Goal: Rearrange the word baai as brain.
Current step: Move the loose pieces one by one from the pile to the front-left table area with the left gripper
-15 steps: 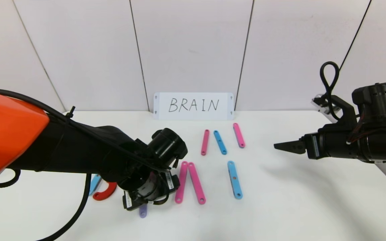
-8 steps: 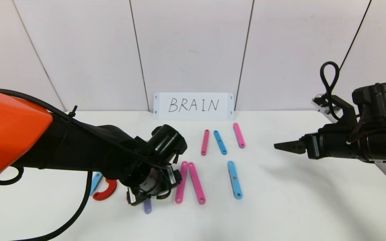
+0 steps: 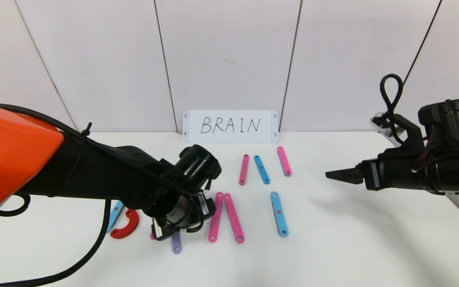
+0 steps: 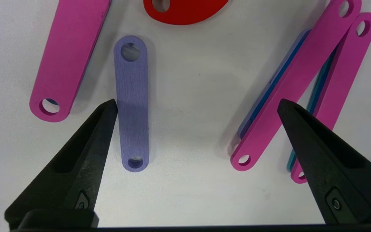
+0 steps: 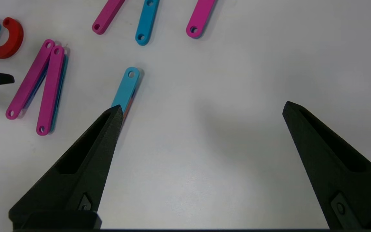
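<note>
Head view: the left arm reaches across the white table with its wrist bent down, so the left gripper points at the surface over a purple strip, beside a red curve and a light-blue strip partly hidden under the arm. Two long pink strips meet at their far ends like an A, a blue strip lies to their right, and three shorter strips sit near the white card reading BRAIN. The right arm is held level above the table's right side, its right gripper pointing inward. Left wrist view: the fingers are spread wide and grasp nothing; one tip is just beside the purple strip, the other near the pink pair. Right wrist view: the right gripper's fingers are spread wide apart above bare table, holding nothing, with the blue strip beyond one tip.
</note>
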